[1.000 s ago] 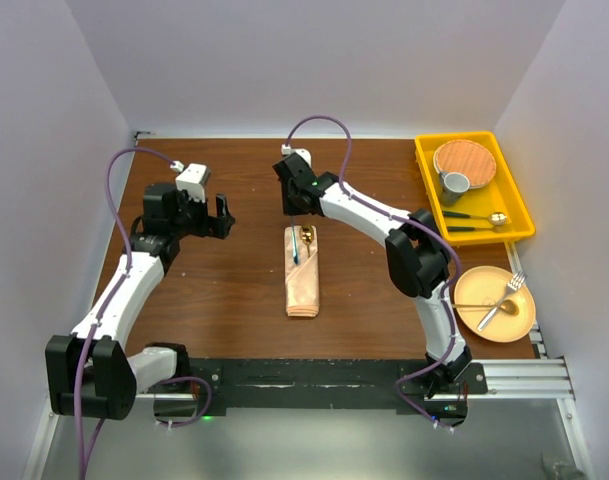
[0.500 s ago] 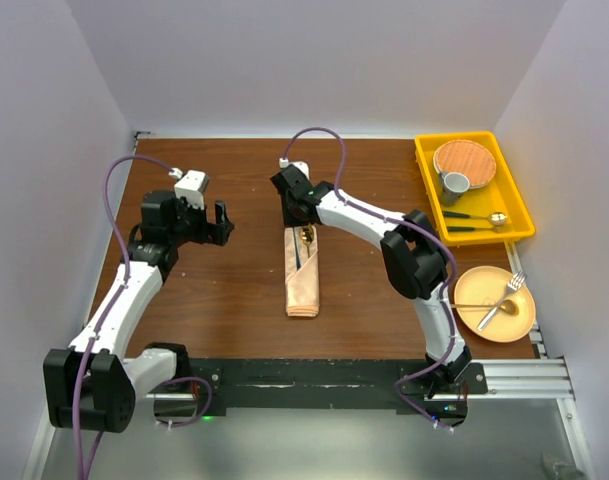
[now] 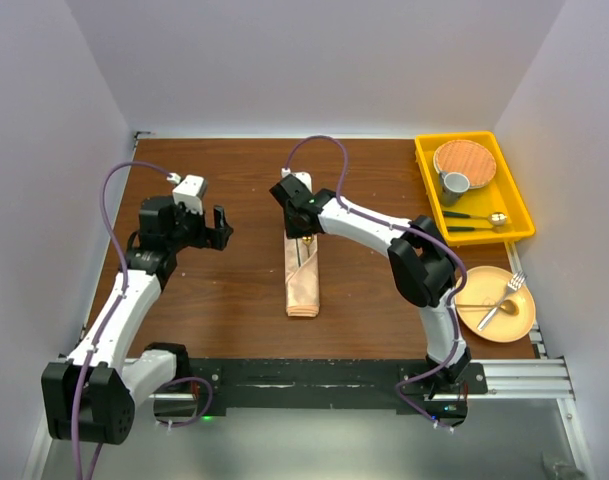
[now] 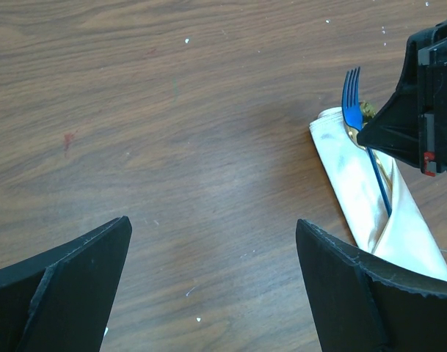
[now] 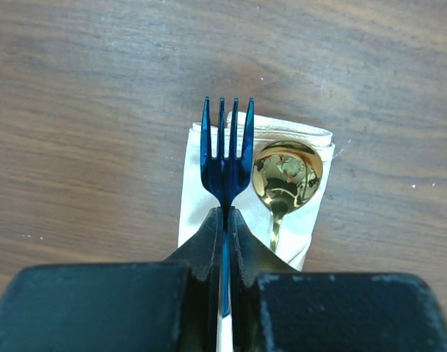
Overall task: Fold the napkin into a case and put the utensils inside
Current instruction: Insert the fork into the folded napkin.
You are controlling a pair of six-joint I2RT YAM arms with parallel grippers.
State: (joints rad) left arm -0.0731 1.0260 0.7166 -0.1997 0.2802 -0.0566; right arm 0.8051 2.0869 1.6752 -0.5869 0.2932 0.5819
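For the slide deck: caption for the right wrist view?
Right hand shut on blue fork, gold spoon beside it over the case.

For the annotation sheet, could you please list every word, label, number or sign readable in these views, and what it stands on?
None can be read: the case, blue fork, gold spoon and yellow tray bear no lettering.
A small red mark on the right gripper is too small to read.
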